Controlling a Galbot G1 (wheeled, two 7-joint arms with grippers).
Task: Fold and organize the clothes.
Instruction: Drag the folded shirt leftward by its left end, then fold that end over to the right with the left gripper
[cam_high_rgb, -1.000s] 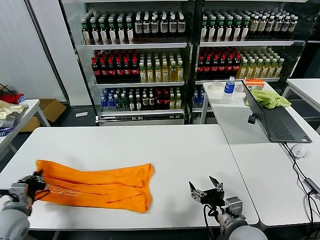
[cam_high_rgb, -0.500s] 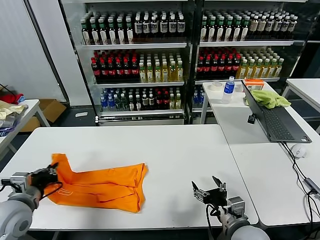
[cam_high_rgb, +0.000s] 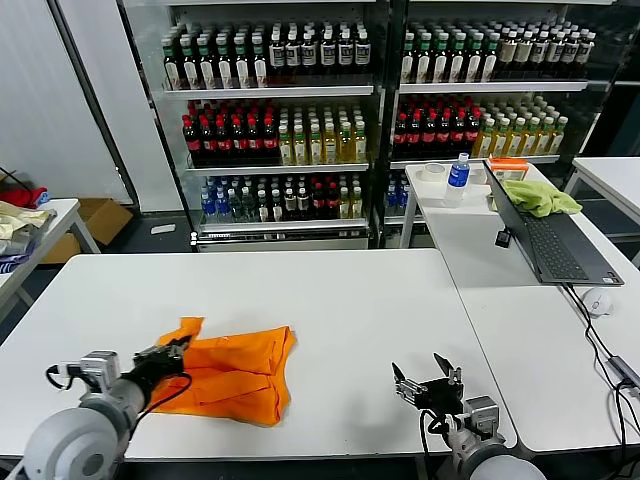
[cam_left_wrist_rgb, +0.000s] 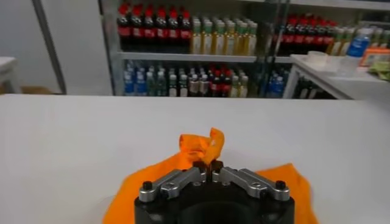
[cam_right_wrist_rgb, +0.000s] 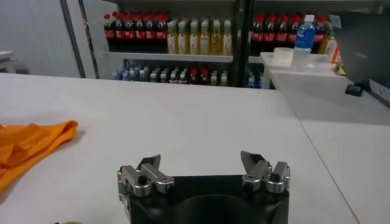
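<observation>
The orange T-shirt (cam_high_rgb: 235, 372) lies bunched and partly folded on the white table (cam_high_rgb: 330, 290), front left of centre. My left gripper (cam_high_rgb: 178, 346) is shut on the shirt's left end and holds it lifted and doubled over the rest. In the left wrist view the pinched orange cloth (cam_left_wrist_rgb: 201, 145) sticks up between the closed fingertips of my left gripper (cam_left_wrist_rgb: 208, 165). My right gripper (cam_high_rgb: 428, 375) is open and empty near the front edge, right of the shirt. In the right wrist view my right gripper (cam_right_wrist_rgb: 201, 161) is open, and the shirt's edge (cam_right_wrist_rgb: 30, 141) lies off to one side.
A second white table (cam_high_rgb: 520, 300) adjoins on the right with a laptop (cam_high_rgb: 545, 235), a mouse (cam_high_rgb: 597, 300), a yellow-green cloth (cam_high_rgb: 540, 196) and a water bottle (cam_high_rgb: 458, 178). Drink shelves (cam_high_rgb: 300, 120) stand behind. A side table with fabrics (cam_high_rgb: 20, 215) is far left.
My left gripper has carried the shirt's left end to the right, folding it over; the shirt is now shorter and bunched. The right gripper has stayed nearly still.
</observation>
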